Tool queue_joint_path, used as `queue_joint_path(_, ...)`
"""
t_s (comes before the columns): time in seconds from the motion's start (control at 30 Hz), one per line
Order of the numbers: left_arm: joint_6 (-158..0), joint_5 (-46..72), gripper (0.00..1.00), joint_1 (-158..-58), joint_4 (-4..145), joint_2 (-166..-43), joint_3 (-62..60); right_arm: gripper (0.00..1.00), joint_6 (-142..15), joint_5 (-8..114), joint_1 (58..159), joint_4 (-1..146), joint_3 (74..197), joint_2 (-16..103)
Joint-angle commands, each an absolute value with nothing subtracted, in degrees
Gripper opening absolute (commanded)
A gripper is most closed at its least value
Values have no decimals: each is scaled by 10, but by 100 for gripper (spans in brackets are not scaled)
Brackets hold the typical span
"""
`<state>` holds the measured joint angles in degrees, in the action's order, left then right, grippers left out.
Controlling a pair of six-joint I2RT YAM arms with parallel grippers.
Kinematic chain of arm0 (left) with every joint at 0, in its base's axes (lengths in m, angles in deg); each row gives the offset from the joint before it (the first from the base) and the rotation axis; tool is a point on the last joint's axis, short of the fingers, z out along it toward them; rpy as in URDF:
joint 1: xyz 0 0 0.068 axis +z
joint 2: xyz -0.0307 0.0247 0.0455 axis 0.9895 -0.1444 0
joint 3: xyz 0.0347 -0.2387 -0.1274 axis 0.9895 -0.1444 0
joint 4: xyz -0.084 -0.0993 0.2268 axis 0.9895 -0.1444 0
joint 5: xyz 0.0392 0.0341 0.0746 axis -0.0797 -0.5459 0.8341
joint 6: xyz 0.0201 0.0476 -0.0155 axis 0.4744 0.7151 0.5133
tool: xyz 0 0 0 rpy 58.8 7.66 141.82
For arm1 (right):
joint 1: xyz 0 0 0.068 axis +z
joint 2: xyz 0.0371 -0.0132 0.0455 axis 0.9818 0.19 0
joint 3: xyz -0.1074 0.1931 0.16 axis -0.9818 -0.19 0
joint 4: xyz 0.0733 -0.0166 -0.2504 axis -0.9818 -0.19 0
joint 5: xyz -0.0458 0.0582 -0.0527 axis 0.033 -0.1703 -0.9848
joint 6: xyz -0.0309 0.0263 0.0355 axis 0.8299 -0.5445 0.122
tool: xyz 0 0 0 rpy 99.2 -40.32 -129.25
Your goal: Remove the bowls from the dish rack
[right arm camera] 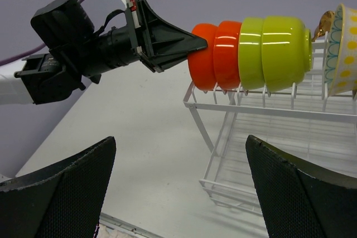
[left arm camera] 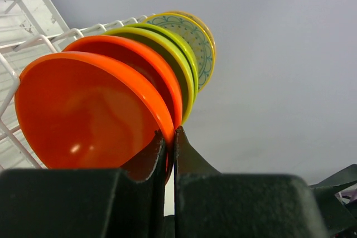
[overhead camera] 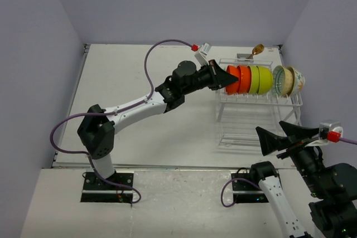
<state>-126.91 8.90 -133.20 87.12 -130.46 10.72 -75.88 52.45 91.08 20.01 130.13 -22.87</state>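
Observation:
The white wire dish rack (overhead camera: 259, 110) stands at the right of the table. On its upper tier several bowls stand on edge in a row: two orange-red bowls (overhead camera: 240, 79), two lime-green bowls (overhead camera: 260, 79) and cream patterned bowls (overhead camera: 288, 81). My left gripper (overhead camera: 233, 78) is shut on the rim of the leftmost orange-red bowl (left arm camera: 89, 110); the rim sits pinched between the two fingers (left arm camera: 189, 160). The right wrist view shows the same grip (right arm camera: 202, 54). My right gripper (overhead camera: 279, 135) is open and empty, near the rack's front.
A gold spoon (overhead camera: 257, 50) stands in the cutlery holder at the rack's far side. The rack's lower tier (right arm camera: 279, 165) holds nothing visible. The table's left half (overhead camera: 128, 82) is bare white surface. Grey walls close in both sides.

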Motion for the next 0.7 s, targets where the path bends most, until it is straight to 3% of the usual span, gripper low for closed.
queue_joint_path(0.0,-1284,115,0,-1324,954,-1259,87,99,-748,537,912,204,1314,-223)
queue_joint_path(0.67,-1287,154,0,-1325,1016,-1182,8,99,-748,540,912,207,1313,-221)
